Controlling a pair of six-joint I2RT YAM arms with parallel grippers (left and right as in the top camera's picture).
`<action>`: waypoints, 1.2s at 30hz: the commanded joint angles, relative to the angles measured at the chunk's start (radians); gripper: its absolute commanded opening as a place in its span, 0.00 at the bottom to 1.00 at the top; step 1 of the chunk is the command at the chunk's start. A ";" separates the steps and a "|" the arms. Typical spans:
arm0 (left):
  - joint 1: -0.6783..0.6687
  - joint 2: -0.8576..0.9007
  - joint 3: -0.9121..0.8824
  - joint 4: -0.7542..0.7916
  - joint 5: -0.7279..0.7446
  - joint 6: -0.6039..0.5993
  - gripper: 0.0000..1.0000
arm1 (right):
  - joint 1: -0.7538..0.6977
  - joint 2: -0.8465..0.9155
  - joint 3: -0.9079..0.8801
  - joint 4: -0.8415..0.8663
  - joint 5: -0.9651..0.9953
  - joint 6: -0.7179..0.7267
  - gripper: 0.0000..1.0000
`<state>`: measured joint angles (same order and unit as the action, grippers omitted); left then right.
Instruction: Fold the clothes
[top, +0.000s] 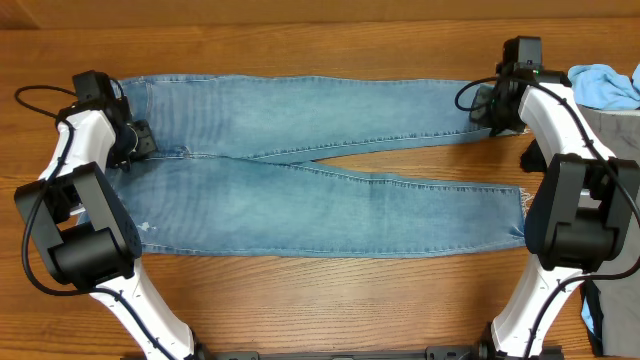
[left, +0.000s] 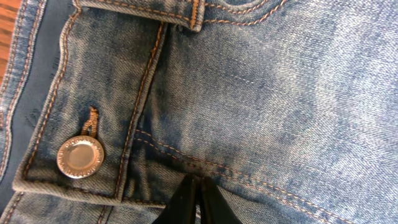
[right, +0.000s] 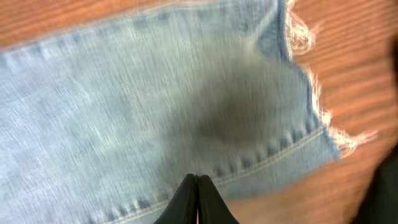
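Wooden table (top: 320, 300): faded light-blue denim jeans (top: 330, 200) lie flat, legs rightward. Left gripper (left: 196, 182) clenched at the fly seam; right gripper (right: 197, 180) clenched over the frayed hem. Round metal button (left: 80, 157) lettering illegible.

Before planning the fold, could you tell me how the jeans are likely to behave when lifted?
Probably floppy: the jeans lie flat with soft creases, so unsupported legs would likely sag. The waistband, with doubled seams and a metal button, looks thicker, likely heavier and stiffer than the frayed hem.
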<state>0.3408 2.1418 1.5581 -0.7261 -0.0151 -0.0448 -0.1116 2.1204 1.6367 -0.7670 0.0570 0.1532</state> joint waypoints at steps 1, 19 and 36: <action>0.003 0.031 0.016 -0.006 0.060 0.019 0.10 | -0.008 -0.016 0.016 0.050 0.009 0.007 0.04; 0.005 0.031 0.016 -0.034 0.056 0.027 0.09 | -0.008 0.200 0.012 -0.123 -0.006 0.022 0.04; 0.012 0.031 0.016 -0.019 -0.150 0.084 0.11 | -0.018 0.199 0.014 -0.373 0.242 0.090 0.04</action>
<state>0.3405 2.1437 1.5661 -0.7536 -0.0452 0.0032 -0.1085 2.2471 1.7069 -1.1404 0.1444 0.2047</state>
